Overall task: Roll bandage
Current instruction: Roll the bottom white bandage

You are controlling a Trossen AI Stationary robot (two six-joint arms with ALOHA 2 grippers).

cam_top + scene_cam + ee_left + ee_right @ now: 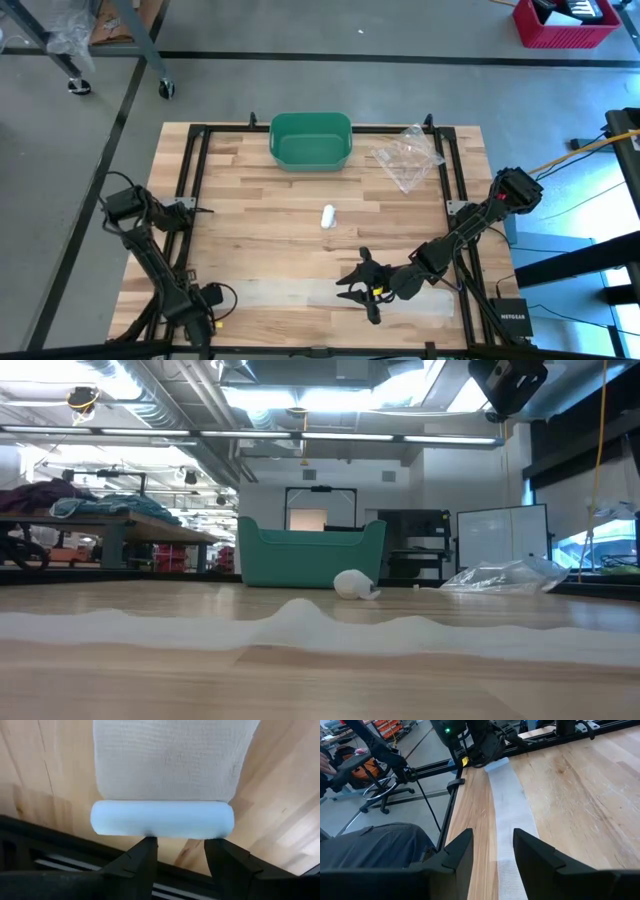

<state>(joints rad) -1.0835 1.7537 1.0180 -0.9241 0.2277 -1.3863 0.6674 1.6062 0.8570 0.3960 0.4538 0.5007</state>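
Wooden worktop (260, 190), long gauze bandage (300, 292) laid flat along near edge, rolled start (161, 819) at left gripper (178, 851), fingers released just beside it; right gripper (362, 288) spread over strip. Likely light, soft, floppy; best pinched at roll ends

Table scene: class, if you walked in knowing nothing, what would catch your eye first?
A long white bandage lies unrolled along the near edge of the wooden table, its rolled end just ahead of the open left end effector. A green bin stands at the far edge, crumpled clear plastic beside it, and a small white roll lies mid-table.
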